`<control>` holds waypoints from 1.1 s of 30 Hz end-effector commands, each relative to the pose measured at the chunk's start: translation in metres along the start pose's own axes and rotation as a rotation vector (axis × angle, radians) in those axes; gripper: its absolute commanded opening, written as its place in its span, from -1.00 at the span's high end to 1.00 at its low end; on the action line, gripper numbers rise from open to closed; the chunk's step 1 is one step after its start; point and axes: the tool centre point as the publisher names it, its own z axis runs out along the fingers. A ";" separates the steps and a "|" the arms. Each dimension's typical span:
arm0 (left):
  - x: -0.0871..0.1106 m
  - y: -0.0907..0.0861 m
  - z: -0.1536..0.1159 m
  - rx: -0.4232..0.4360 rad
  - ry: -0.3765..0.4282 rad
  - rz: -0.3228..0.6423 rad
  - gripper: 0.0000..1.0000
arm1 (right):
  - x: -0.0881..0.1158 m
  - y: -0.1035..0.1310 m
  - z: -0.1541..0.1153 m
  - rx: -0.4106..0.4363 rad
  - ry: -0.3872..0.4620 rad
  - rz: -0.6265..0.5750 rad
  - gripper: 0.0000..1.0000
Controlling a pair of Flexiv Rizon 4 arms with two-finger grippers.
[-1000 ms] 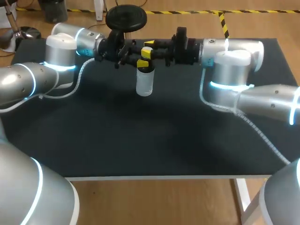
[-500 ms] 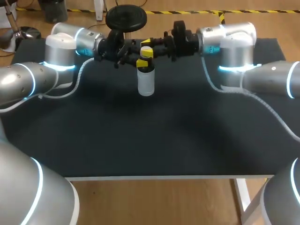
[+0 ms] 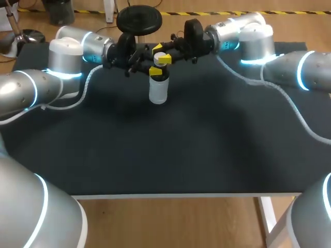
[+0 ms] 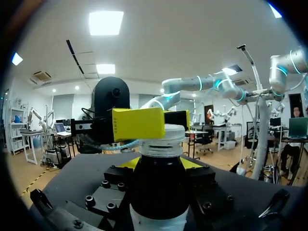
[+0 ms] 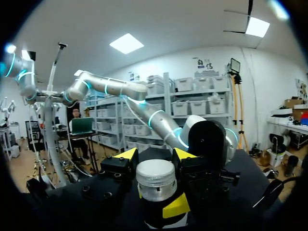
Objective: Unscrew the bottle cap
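Observation:
A small clear bottle (image 3: pixel 159 92) with a dark neck and a white cap (image 3: pixel 161 55) is held up at the back of the black table (image 3: pixel 170 150). My left gripper (image 3: pixel 154 71) comes in from the left and is shut on the bottle's neck (image 4: pixel 160 185) just under the cap. From the right, my right gripper (image 3: pixel 162 57) is shut on the cap (image 5: pixel 155 179), a yellow fingertip (image 4: pixel 137 124) pressed on either side. In the right wrist view the left gripper's yellow tips (image 5: pixel 126 154) show just below the cap. The bottle's base is hidden in both wrist views.
A black round stool (image 3: pixel 138 19) stands just behind the table's back edge, close to both wrists. White cables (image 3: pixel 289 111) trail from each arm across the table. The table's wide front half holds nothing else.
My right arm's elbow has swung back and to the left, and its wrist has turned about the cap. The bottle has shifted slightly left. My left arm has stayed still.

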 end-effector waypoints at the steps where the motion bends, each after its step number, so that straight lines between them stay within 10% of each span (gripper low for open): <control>1: -0.002 -0.002 0.000 -0.003 -0.007 0.001 1.00 | -0.005 0.001 0.002 0.006 0.858 -0.009 1.00; 9: -0.002 -0.002 0.000 -0.003 -0.007 0.001 1.00 | -0.025 0.025 -0.013 -0.011 0.643 -0.042 1.00; 16: -0.002 -0.002 0.000 -0.003 -0.007 0.001 1.00 | -0.035 0.030 -0.079 0.056 0.344 -0.007 1.00; 23: -0.002 -0.002 0.000 -0.003 -0.007 0.001 1.00 | -0.032 -0.021 -0.171 0.185 -0.096 0.117 1.00; 33: -0.002 -0.002 0.000 -0.003 -0.007 0.001 1.00 | -0.010 -0.100 -0.256 0.286 -0.397 0.273 1.00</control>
